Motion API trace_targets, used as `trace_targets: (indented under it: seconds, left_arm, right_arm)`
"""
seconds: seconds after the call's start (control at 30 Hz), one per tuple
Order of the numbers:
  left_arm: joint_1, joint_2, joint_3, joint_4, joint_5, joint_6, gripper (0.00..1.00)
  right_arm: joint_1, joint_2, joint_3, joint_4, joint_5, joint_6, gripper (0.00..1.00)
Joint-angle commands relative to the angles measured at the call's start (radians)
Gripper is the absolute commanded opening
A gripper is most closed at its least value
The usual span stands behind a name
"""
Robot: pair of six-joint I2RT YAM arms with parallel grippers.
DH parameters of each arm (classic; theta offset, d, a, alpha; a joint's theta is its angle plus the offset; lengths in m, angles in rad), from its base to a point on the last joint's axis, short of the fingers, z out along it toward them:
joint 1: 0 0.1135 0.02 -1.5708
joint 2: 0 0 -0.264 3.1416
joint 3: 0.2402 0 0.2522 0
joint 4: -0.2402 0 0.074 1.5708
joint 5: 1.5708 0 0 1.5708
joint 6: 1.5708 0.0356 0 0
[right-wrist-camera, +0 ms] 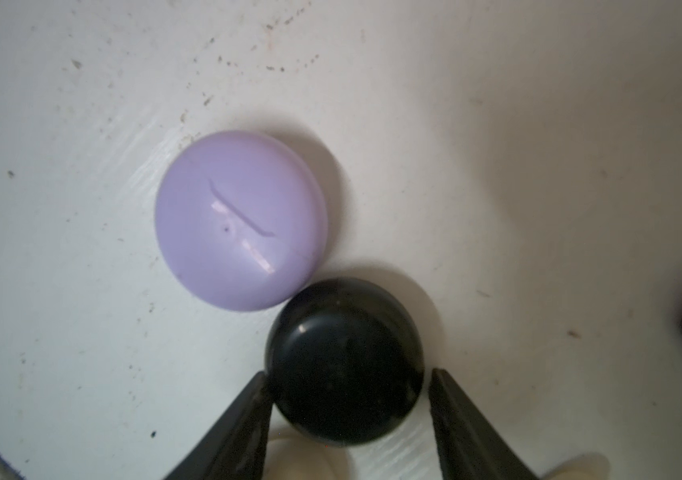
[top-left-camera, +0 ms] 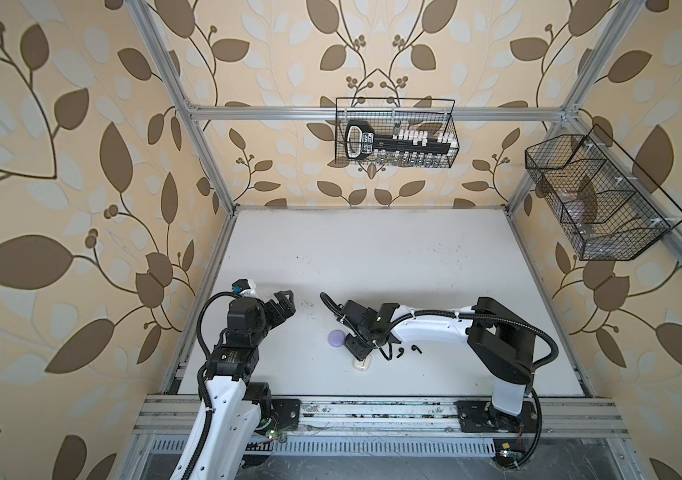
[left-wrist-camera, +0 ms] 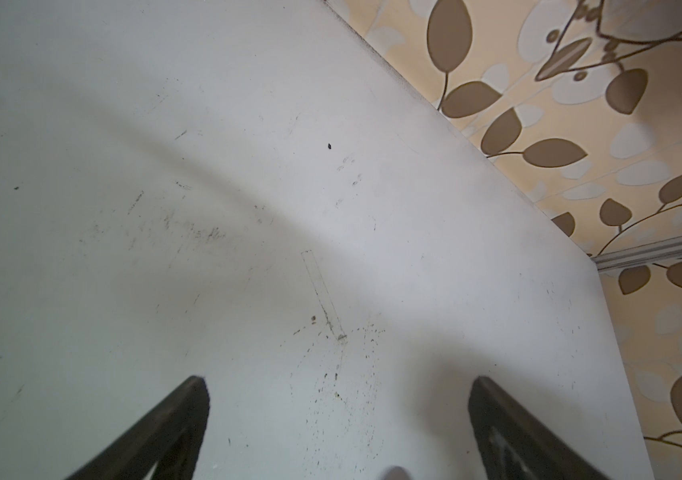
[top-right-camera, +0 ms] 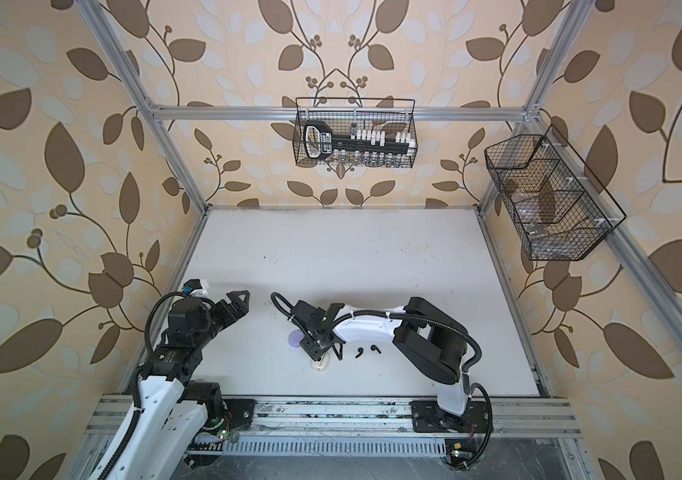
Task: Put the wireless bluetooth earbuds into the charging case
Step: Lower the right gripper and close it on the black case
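Black earbuds [top-left-camera: 399, 352] lie loose, none cased yet I reckon (lavender case [right-wrist-camera: 239, 224] shut); my right gripper [right-wrist-camera: 348, 372] brackets the black case [right-wrist-camera: 345, 332], unclamped; left gripper [left-wrist-camera: 339, 380] gapes empty.

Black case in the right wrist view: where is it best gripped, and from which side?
Grip the black case across its widest rounded rim, coming from above. It lies flat, lid shut, a low dome, and one edge meets the lavender case, so the two free flanks probably suit best. The right gripper straddles those flanks.

Table [top-left-camera: 372, 257] bears lavender case [top-left-camera: 336, 337], black case [right-wrist-camera: 345, 361], cream case [top-left-camera: 362, 365], black earbuds [top-left-camera: 400, 354].
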Motion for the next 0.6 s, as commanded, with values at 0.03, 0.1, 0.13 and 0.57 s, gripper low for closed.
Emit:
trace_targets:
  seconds: [0.03,0.1,0.13,0.57]
  left_arm:
    - [0.013,-0.002,0.0,0.023,0.012,0.003,0.99]
    - [0.013,-0.001,0.0,0.024,0.015,0.004,0.99]
    - [0.013,0.001,0.0,0.026,0.015,0.003,0.99]
    - [0.013,0.003,0.0,0.032,0.03,0.006,0.99]
  right_arm:
    - [-0.02,0.045,0.025,-0.021,-0.018,-0.014,0.58]
    - [-0.021,0.043,0.022,-0.02,-0.015,-0.017,0.58]
    - [-0.021,0.042,0.021,-0.019,-0.013,-0.017,0.58]
    - [-0.024,0.046,0.01,-0.015,0.012,-0.012,0.6]
